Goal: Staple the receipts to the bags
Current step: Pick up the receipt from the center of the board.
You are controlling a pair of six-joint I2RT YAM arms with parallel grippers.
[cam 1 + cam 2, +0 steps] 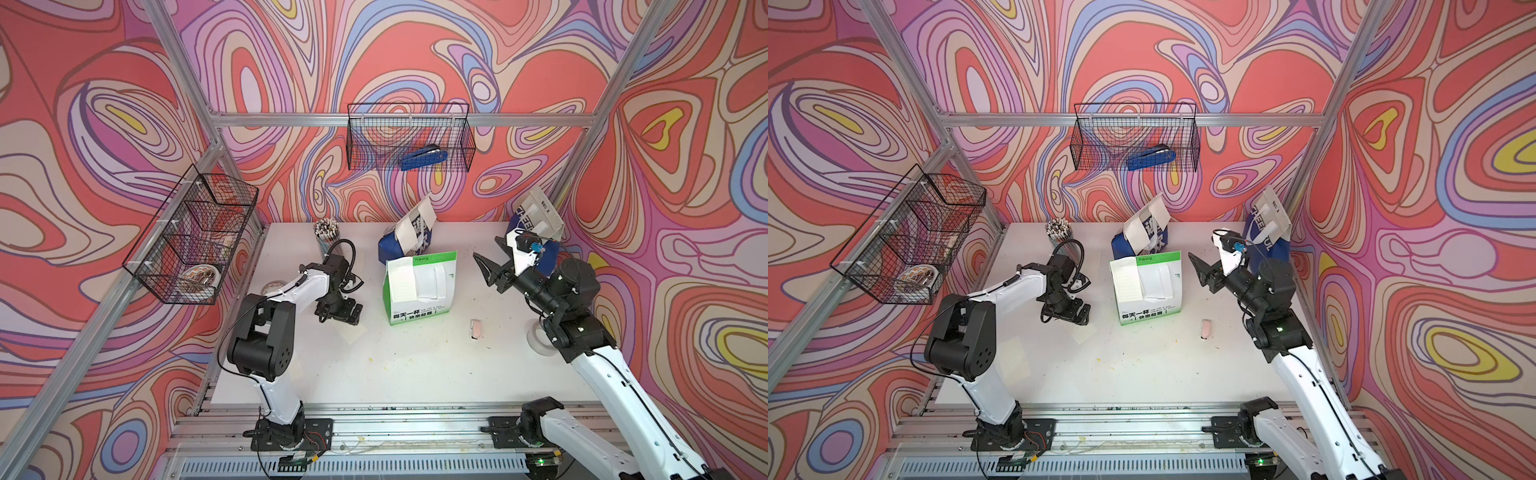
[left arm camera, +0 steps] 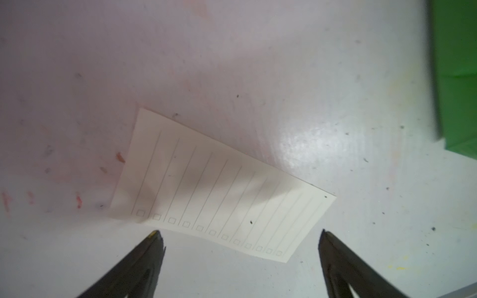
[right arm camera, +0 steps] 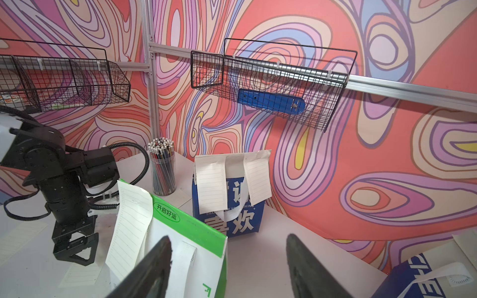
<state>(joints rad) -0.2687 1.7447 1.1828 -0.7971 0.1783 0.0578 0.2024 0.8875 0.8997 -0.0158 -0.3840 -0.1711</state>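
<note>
My left gripper hangs open just above the table. A lined white receipt lies flat beyond its tips, untouched. The green-white bag stands mid-table with a receipt hanging over its front. Behind it, the blue-white bag with Chinese characters carries two receipts. At the back right the CHEERFUL bag leans on the wall. Between the green and CHEERFUL bags my right gripper is raised, open and empty.
A blue stapler lies in the wire basket on the back wall. A pencil cup stands behind the left arm. A small pink object and a tape roll are at right. Another slip lies by the left arm.
</note>
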